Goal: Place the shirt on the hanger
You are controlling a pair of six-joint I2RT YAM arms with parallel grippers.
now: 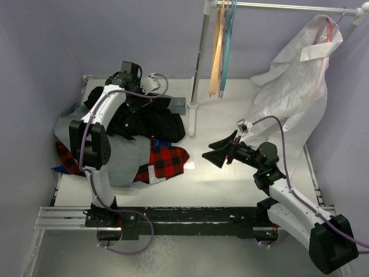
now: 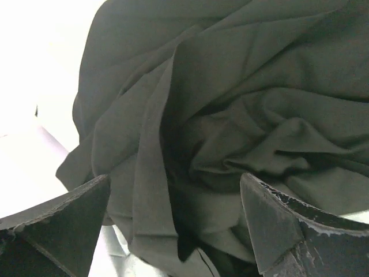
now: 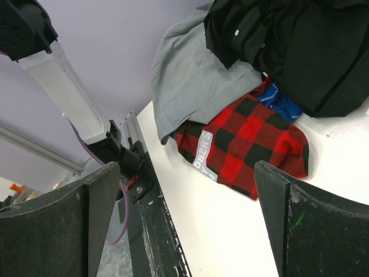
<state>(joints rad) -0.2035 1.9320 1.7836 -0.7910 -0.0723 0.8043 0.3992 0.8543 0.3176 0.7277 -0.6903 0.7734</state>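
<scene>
Two arms are at quite different work here. The left gripper (image 2: 174, 178) is out over the heap at the far left of the counter (image 1: 230, 187). Its fingers are spread wide with nothing between them, and the shirt (image 1: 151, 120) fills its wrist view in deep black folds just beyond the tips. I'd judge it is poised to pinch a fold. It aims there because the shirt sits crumpled on top of the pile, over a grey garment (image 1: 124, 158) and beside the plaid cloth (image 1: 168, 161), so it could be lifted without dragging the others.

The right gripper (image 1: 209, 151) hangs above bare counter near the middle, fingers likewise released and empty, turned toward the pile. That looks like a waiting post, close enough to take a second corner once the shirt comes up.

On the rail (image 1: 277, 6) at the back hang orange and teal hangers (image 1: 222, 52) and, further right, a white garment (image 1: 294, 81). The hanger meant for this job I cannot pick out for certain. The task looks barely begun, and finding the collar in that tangle will be the hard part.
</scene>
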